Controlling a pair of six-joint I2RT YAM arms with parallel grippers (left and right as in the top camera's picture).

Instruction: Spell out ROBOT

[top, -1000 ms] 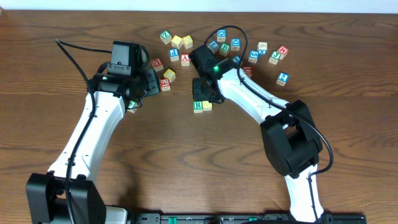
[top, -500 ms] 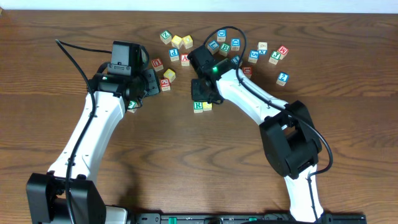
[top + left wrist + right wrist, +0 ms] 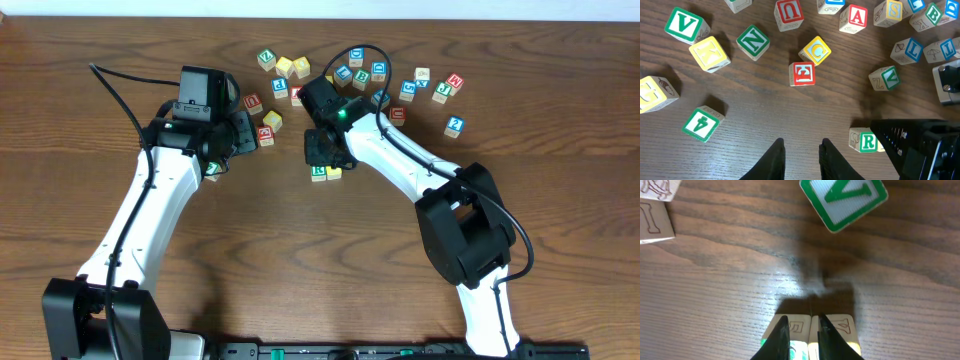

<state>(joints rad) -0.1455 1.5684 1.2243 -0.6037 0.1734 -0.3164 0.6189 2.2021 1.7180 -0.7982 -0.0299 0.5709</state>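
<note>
- Plainly, the row has begun. The R cube (image 3: 799,326) and a yellow cube (image 3: 842,327) sit touching, side by side, on the table (image 3: 300,260) in front of the scatter.
- The right tool (image 3: 802,319) hangs right over their seam, its fingers narrow with nothing between them. A sideways drift or a drop from here could twist the R or split the pair.
- The left tool (image 3: 801,142) is also narrow and empty, over bare wood near the pair. If both arms reach for the middle, they could clash.
- The B cube (image 3: 932,14) lies in a tight cluster past the right wrist, so fingers closing there may shove its neighbours or pinch two cubes at once.
- A wrong pick is likely. The red A cube (image 3: 857,15) is close by, and I cannot tell which blue cube bears the T.
- Counted: two arms, two tools and one row of two cubes. There are about twenty loose cubes (image 3: 408,90), four of them yellow, but some are part hidden, so that count is loose.
</note>
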